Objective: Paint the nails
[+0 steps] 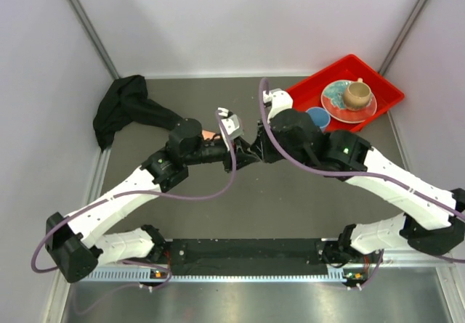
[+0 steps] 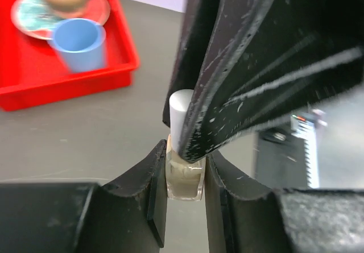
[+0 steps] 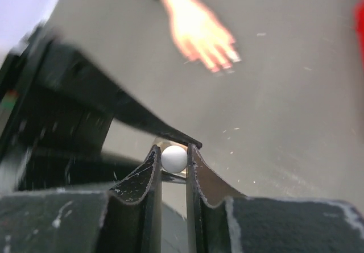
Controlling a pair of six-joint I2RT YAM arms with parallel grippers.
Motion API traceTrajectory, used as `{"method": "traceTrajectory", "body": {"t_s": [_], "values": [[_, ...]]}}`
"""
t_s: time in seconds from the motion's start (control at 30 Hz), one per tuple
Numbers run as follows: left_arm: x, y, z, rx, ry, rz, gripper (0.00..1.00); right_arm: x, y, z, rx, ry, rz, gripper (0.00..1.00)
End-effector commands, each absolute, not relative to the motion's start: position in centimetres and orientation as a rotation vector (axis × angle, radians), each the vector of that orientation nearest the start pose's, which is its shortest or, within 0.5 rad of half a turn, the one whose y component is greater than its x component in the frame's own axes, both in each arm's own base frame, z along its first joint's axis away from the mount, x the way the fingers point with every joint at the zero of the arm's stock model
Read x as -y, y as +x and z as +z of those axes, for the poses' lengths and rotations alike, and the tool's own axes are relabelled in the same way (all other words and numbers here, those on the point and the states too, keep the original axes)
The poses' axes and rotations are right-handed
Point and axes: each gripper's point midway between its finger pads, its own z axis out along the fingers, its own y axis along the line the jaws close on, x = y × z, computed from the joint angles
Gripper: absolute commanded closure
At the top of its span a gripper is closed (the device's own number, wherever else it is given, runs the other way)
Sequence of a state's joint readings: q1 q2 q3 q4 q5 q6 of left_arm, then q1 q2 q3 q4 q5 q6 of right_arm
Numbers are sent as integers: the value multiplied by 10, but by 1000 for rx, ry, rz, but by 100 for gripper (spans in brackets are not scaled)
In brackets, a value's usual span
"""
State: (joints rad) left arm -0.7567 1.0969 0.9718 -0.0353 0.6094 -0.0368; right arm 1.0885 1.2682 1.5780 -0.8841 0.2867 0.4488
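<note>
- Nearest, the left gripper is clamped on the tan bottle. Its jaws press both glass sides and the bottle stands upright.
- Just above, the right gripper is closed on the white cap, pinching it from both sides. The two grippers meet tip to tip at mid-table.
- The step in hand, as I judge it, is opening the bottle so the brush comes free. Painting has not begun.
- To do it well:
  - Hold the bottle firm and level with the left gripper.
  - Turn the cap about its own axis with the right gripper.
  - Lift straight up so the brush clears the neck without dragging or tipping the bottle.
  - The cap is small and looks smooth, so a slip is the risk.
- Beyond, the hand lies flat on the table near the grippers, not touching them. The nails are at its fingertips, too blurred to tell their colour.
- Farthest, a red tray holds a blue cup and a plate.
- Only the left wrist view shows the bottle's body and the grip on it.
- Only the right wrist view shows the hand's fingers.
- In the top view the arms cover the bottle, the cap and all but a pink sliver of the hand. Only that view shows more than the end of the black sleeve, which trails to the far left corner.
</note>
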Motion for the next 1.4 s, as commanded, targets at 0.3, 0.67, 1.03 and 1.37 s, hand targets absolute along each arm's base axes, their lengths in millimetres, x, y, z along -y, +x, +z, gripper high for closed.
{"method": "traceTrajectory", "body": {"t_s": [0.3, 0.67, 1.03, 1.37], "values": [[326, 184, 313, -1363, 1128, -1155, 100, -268, 192, 367, -2023, -612, 631, 57], [314, 107, 321, -1286, 1371, -1524, 100, -289, 121, 367, -1824, -1157, 1082, 57], [315, 108, 324, -1297, 1368, -1538, 100, -294, 109, 364, -1814, -1221, 1161, 61], [316, 113, 330, -1292, 1340, -1498, 100, -298, 118, 357, -1834, -1206, 1124, 64]]}}
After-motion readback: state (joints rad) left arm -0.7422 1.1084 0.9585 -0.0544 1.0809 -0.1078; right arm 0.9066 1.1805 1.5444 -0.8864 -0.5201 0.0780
